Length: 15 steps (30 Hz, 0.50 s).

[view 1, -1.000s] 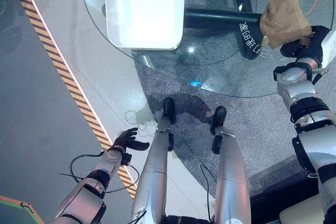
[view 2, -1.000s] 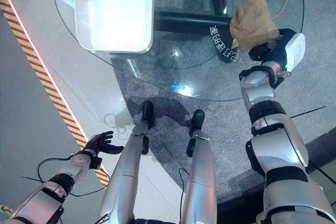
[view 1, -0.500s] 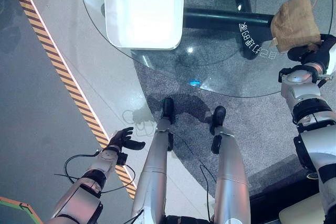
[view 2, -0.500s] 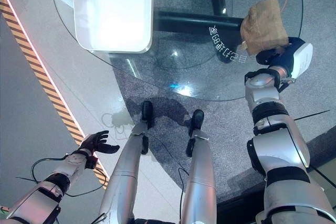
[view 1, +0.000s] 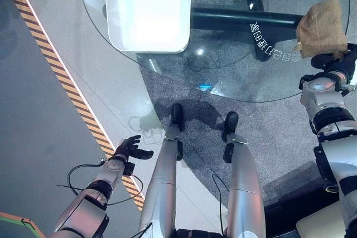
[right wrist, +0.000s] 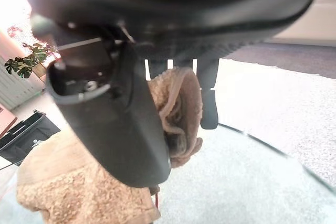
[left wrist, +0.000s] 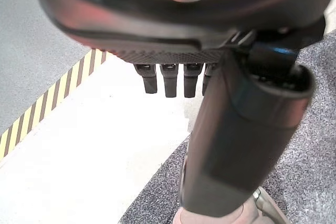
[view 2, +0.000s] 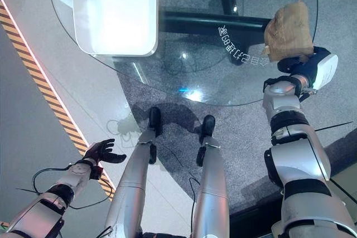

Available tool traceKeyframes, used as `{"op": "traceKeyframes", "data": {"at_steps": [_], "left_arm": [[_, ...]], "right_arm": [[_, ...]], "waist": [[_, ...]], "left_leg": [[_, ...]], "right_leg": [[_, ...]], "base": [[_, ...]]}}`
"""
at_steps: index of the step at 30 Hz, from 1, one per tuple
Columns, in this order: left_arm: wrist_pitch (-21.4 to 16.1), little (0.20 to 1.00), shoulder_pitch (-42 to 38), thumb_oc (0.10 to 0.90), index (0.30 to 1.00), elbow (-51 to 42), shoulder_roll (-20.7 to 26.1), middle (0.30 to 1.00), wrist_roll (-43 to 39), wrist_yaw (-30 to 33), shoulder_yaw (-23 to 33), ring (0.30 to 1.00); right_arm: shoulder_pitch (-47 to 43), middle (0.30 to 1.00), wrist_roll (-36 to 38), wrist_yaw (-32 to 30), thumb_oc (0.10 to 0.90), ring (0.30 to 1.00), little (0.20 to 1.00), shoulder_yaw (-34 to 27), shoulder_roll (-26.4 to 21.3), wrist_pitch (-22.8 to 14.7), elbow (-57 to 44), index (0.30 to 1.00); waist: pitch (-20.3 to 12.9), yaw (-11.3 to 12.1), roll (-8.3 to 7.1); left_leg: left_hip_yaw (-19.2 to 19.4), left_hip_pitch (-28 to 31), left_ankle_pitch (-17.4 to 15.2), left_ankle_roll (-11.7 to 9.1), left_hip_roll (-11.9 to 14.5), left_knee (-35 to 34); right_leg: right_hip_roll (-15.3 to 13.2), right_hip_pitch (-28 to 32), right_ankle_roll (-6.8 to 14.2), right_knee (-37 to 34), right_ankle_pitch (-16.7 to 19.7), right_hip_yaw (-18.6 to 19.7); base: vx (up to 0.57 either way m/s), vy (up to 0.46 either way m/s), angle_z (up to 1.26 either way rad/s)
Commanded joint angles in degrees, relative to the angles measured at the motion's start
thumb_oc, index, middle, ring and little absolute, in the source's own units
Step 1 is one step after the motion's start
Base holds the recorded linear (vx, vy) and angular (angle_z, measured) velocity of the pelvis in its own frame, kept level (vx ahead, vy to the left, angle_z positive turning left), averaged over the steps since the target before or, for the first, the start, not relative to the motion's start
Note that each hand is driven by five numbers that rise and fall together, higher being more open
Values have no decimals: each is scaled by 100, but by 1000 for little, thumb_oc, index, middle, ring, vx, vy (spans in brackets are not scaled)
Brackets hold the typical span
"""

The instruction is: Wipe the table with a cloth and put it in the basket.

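Round glass table with white basket, brown cloth

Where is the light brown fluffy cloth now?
The light brown fluffy cloth lies at the round glass table's right edge, pinched by the right hand.

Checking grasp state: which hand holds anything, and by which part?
Right hand pinches the tan fluffy cloth by a bunched fold at its near edge, on the round glass table. Left hand holds nothing.
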Motion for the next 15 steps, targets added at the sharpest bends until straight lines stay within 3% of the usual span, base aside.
{"op": "traceKeyframes", "data": {"at_steps": [1,5,15], "left_arm": [[78,900,352,800,900,417,161,900,-87,-67,231,900],[93,900,369,800,900,355,113,900,-54,-16,229,900],[109,900,342,800,900,229,-11,900,-13,78,148,900]], "right_arm": [[147,300,-473,-214,100,300,200,159,-1105,-240,-189,300],[-33,300,-778,-94,100,300,200,426,-968,-279,-582,300],[-605,300,-1509,301,100,300,200,1307,-489,61,-1601,300]], "waist": [[-153,-15,78],[-153,7,95],[-153,129,176]], "left_leg": [[40,74,-376,172,13,230],[32,71,-371,158,-3,216],[71,118,-323,156,-66,121]], "right_leg": [[141,-34,-110,-23,197,-381],[125,-41,-115,-36,188,-389],[90,9,-163,-49,119,-485]], "base": [[0,0,0],[-5,7,-3],[-7,4,-2]]}}
